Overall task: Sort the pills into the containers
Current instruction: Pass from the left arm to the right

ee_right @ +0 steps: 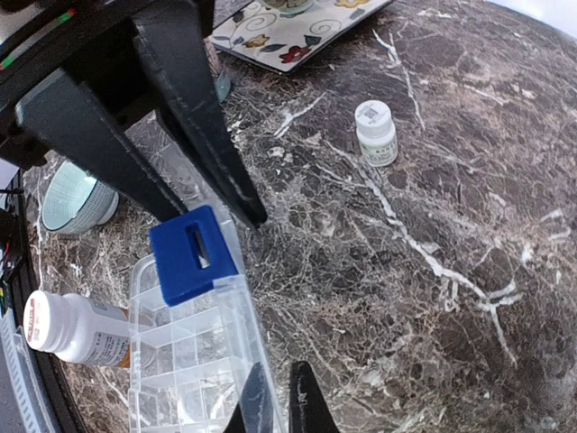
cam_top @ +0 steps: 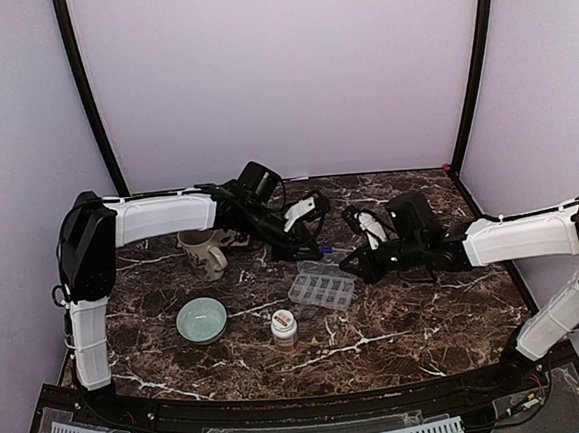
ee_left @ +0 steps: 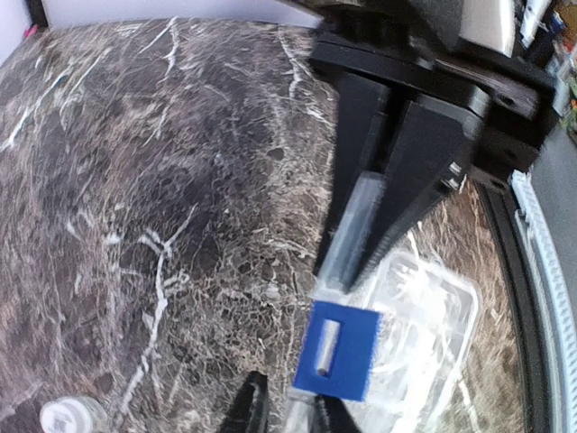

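The clear pill-organiser box (cam_top: pixel 322 287) is held up above the marble table between my two grippers, with a blue latch (ee_right: pixel 192 254) on one end. My left gripper (cam_top: pixel 309 246) hovers at the latch end. Its fingers (ee_right: pixel 206 117) are spread apart on either side of the blue latch (ee_left: pixel 335 350), not clamped on it. My right gripper (ee_right: pixel 281 401) is closed to a narrow gap on the box's long clear edge (ee_right: pixel 236 316), which shows as a clear strip between its black fingers (ee_left: pixel 424 171). No loose pills are visible.
A pale green bowl (cam_top: pixel 201 319) and a white-capped bottle with an orange label (cam_top: pixel 284 329) stand in front of the box. A patterned mug (cam_top: pixel 204 253) is at the left. A small white bottle (ee_right: pixel 376 133) stands farther off, and another bottle (ee_left: pixel 72 417) shows too.
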Robot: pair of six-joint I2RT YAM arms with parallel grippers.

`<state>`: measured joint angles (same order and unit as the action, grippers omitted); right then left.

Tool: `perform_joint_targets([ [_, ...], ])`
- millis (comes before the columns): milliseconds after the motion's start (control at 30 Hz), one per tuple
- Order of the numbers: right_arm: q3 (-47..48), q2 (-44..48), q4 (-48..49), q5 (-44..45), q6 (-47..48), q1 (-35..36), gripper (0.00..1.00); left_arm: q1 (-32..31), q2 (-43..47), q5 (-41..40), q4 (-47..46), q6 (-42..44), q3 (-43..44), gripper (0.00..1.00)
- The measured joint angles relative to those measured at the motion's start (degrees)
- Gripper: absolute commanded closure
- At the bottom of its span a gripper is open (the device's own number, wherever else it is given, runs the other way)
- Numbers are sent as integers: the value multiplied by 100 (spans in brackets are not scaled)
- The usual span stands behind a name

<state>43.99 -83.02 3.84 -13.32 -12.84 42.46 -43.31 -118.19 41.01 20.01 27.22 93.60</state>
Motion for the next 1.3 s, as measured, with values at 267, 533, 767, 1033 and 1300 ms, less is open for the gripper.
perform_joint_targets([
  [267,-151,-42,420,-238,13,-140,100,39,-20,-247,-420,-402,-26,58],
  [533,-382,-44,579,-210,20,-358,100,160,26,-496,-1523,-1266,-597,49],
  [767,-457,-83,570,-142,153,-710,100,468,546,-1143,-2848,-2385,-1714,45],
  [1033,-378,-584,566,-74,391,-1088,100,516,1213,-1716,-3901,-3154,-2345,26],
  [1300,-267,-1049,833,-57,444,-1384,100,553,1867,-1753,-4940,-4009,-3473,1],
])
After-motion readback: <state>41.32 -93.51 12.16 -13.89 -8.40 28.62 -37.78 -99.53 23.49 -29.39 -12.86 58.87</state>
